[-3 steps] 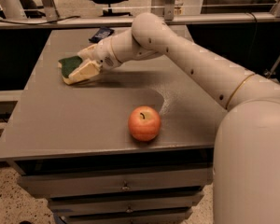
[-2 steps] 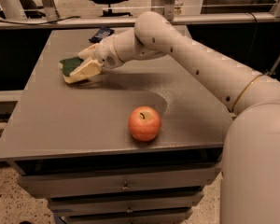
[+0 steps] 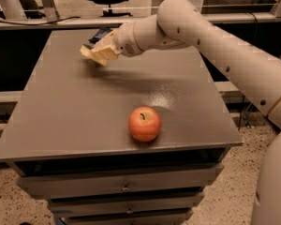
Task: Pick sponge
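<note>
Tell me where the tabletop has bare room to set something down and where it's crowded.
Bare: the grey tabletop left of the red-orange apple, the strip between apple and right edge, and the band between apple and white arm. Crowded: the far edge, where the gripper, jaws shut on the green-and-yellow sponge, hangs near a dark blue flat object.

Single camera view: mounted high at the near edge of the grey rectangular tabletop, facing down and across it, close range. Cream two-finger gripper upper left, clasping green-and-yellow sponge.

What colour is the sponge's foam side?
Pale yellow, with a dark green top edge. Camera view: sponge held by the gripper above the table, far side.
</note>
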Robot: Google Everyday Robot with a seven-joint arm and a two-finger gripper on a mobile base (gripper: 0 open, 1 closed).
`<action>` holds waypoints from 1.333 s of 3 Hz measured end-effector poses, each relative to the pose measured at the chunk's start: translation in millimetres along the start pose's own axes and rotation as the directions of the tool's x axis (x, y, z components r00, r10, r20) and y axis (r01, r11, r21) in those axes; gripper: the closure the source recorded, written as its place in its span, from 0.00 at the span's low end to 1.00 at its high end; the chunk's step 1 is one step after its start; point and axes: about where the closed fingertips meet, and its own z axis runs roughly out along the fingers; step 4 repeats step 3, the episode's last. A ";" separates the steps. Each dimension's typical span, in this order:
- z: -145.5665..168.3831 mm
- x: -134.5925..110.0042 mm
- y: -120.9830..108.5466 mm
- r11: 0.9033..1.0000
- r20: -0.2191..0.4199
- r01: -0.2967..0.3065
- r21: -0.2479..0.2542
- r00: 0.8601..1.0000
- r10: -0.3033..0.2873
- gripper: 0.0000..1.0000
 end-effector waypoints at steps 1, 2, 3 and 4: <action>-43.4 -3.7 -19.8 0.994 -0.013 0.025 0.106 1.000 -0.024 1.00; -82.2 -6.4 -33.2 0.979 -0.016 0.044 0.197 0.999 -0.041 1.00; -117.0 -13.7 -42.2 0.959 0.026 0.050 0.278 0.998 -0.059 1.00; -117.0 -13.7 -42.2 0.959 0.026 0.050 0.278 0.998 -0.059 1.00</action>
